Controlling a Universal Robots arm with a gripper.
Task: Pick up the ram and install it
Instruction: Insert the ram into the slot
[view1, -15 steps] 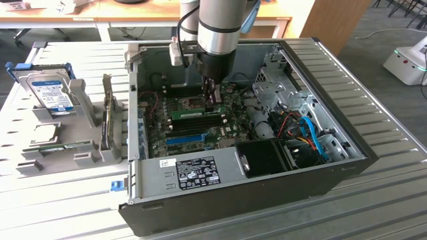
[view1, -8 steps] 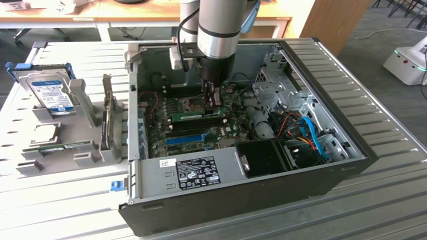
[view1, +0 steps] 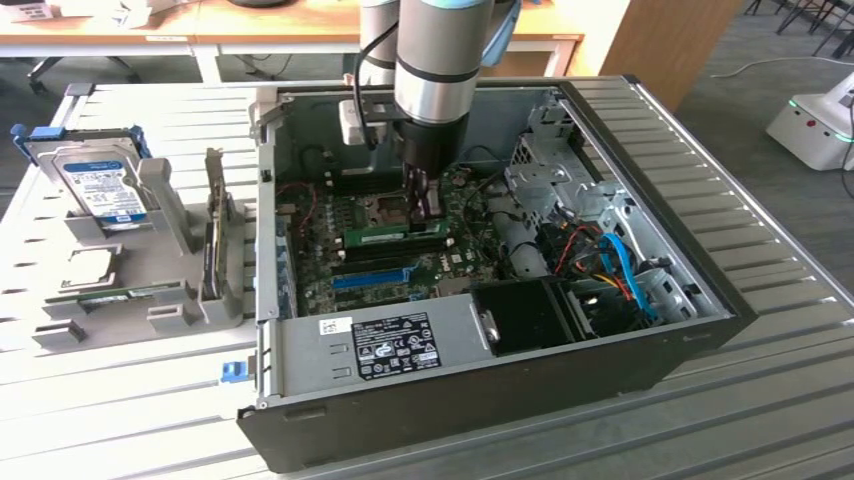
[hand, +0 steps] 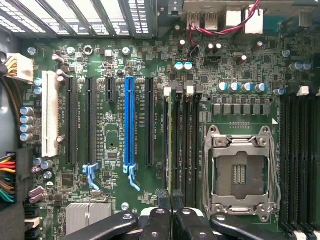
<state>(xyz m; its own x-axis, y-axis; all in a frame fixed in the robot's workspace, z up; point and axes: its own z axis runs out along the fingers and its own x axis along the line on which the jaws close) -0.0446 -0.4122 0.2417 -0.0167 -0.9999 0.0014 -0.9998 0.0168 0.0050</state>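
The claw (view1: 426, 205) is closed tight (fingertips (hand: 163, 199) together). It is held over the ram (view1: 387, 237), seemingly seated on the board (view1: 461, 262).

I look into an open computer case (view1: 534, 405) set on a slatted metal table (view1: 747, 430). On its motherboard (hand: 225, 65) a long blue slot (hand: 130, 122) stands between black ones, with a white slot (hand: 50, 112) farther along and a metal-framed processor socket (hand: 240, 172) on the blue slot's other side. Outside the case, at the exterior view's left, a blue-labelled hard drive (view1: 104, 185) stands upright in a grey rack (view1: 167, 215).
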